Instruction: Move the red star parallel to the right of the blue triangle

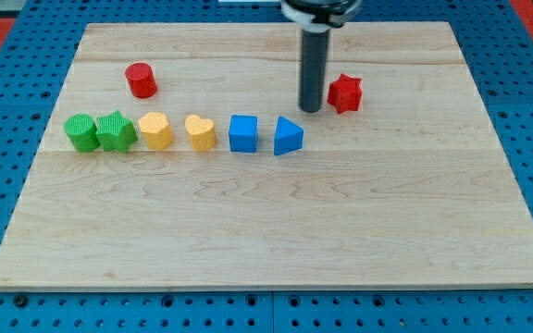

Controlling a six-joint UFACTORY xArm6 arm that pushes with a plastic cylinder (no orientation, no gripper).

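The red star (345, 92) lies on the wooden board toward the view's upper right. The blue triangle (287, 136) lies below and to the left of it, at the right end of a row of blocks. My tip (311, 108) rests on the board just left of the red star, close to it, and above and slightly right of the blue triangle. The dark rod rises straight up from the tip to the view's top edge.
A row runs left from the triangle: a blue cube (243, 133), a yellow heart (201, 132), a yellow block (156, 130), a green star (116, 131) and a green block (81, 132). A red cylinder (141, 80) stands at the upper left. The wooden board (276, 231) sits on a blue pegboard.
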